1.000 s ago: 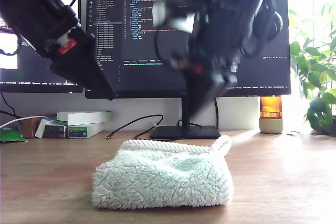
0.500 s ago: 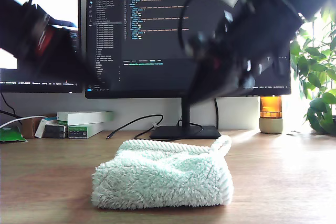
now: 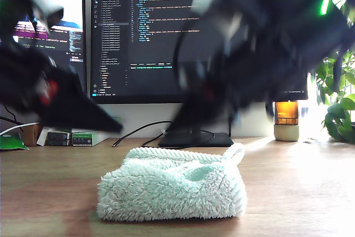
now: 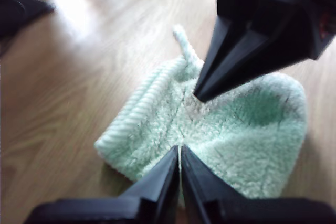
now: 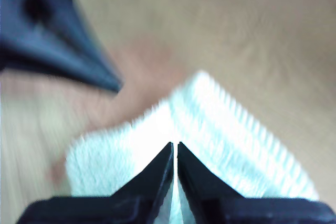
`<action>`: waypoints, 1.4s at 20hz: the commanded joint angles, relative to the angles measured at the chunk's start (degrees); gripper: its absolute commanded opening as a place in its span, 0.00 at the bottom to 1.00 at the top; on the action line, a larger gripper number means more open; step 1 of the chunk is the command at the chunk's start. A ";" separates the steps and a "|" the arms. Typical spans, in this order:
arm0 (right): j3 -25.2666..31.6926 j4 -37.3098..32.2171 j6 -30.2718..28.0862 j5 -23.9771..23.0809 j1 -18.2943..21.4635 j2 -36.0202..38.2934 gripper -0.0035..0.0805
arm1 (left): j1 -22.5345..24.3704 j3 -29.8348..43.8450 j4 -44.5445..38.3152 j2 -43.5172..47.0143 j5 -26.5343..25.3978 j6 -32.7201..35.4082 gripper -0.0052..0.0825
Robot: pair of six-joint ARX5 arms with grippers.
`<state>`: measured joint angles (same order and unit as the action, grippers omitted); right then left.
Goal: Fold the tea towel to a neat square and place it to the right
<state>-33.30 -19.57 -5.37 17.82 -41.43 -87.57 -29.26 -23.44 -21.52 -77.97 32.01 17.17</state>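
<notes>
Blurred arm [image 3: 55,101] at the exterior view's left, above the wooden desk [image 3: 299,192]; folded tea towel [image 3: 173,190] lying mid-desk, ribbed hem loop [image 3: 236,152] poking up toward the monitor [image 3: 161,37]; another blurred arm [image 3: 260,54] at the exterior view's right. First gripper [image 4: 180,156] and second gripper [image 5: 174,153] both pressed together, empty, above the towel

A wooden desk [image 3: 299,192] stretches across, sunlit toward the exterior view's right. Behind it, a monitor [image 3: 144,37] glows with dark code, an amber lamp [image 3: 286,120] beside a leafy plant [image 3: 338,92].
</notes>
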 commanded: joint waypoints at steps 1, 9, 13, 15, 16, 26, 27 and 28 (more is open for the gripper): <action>0.35 -0.74 0.55 0.52 -0.02 0.17 0.03 | -0.50 0.74 -2.91 -3.15 0.66 -0.50 0.03; 0.35 -0.07 0.48 -1.31 0.74 -1.07 0.03 | -3.69 0.74 -6.88 -12.26 -1.14 -0.68 0.03; 0.35 0.48 0.46 -2.08 0.94 -3.85 0.03 | -4.13 0.74 -6.91 -13.55 -3.58 -0.68 0.03; 0.35 0.70 0.46 -3.26 0.96 -5.70 0.03 | -4.13 0.72 -7.21 -13.38 -4.20 -0.70 0.03; 0.35 0.74 0.46 -3.58 0.96 -6.51 0.03 | -4.13 0.72 -6.91 -13.38 -4.22 -0.70 0.03; -1.01 -2.49 1.05 3.06 0.92 -7.76 0.03 | -4.13 0.72 -5.11 -13.05 -6.27 -0.28 0.03; -1.79 -2.78 1.05 3.96 0.70 -7.76 0.03 | -4.13 0.72 -5.16 -13.05 -6.27 -0.28 0.03; -2.62 -3.02 1.03 4.39 0.61 -7.76 0.03 | -4.13 0.72 -5.20 -13.05 -6.27 -0.28 0.03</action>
<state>-34.20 -21.52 -4.51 21.78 -40.36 -94.43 -33.34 -23.46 -27.46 -90.78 26.48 16.67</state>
